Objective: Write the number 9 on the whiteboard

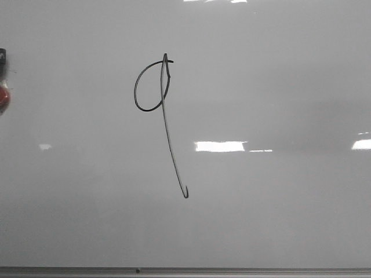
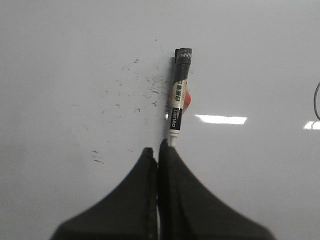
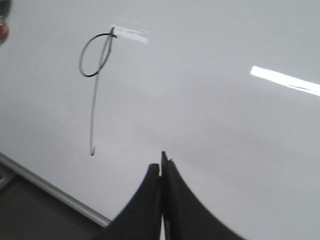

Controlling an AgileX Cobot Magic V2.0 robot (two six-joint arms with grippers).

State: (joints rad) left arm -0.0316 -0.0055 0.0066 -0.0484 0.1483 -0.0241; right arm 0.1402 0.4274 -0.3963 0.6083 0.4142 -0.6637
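The number 9 (image 1: 168,136) is drawn in thin black line on the whiteboard (image 1: 272,220), an oval loop above a long slanted tail with a small hook. It also shows in the right wrist view (image 3: 94,100), and a sliver of its loop in the left wrist view (image 2: 316,100). My right gripper (image 3: 160,162) is shut and empty over bare board, beside the tail's hook. My left gripper (image 2: 156,146) is shut. An uncapped black-and-white marker (image 2: 178,97) lies on the board just past its fingertips, one end at the right finger's tip. Neither gripper shows in the front view.
A small red thing (image 2: 187,101) sits by the marker; both peek in at the front view's left edge (image 1: 3,98). Black smudge specks (image 2: 150,85) dot the board near the marker. A grey frame strip (image 1: 232,270) edges the board, with darker surface beyond it (image 3: 25,215).
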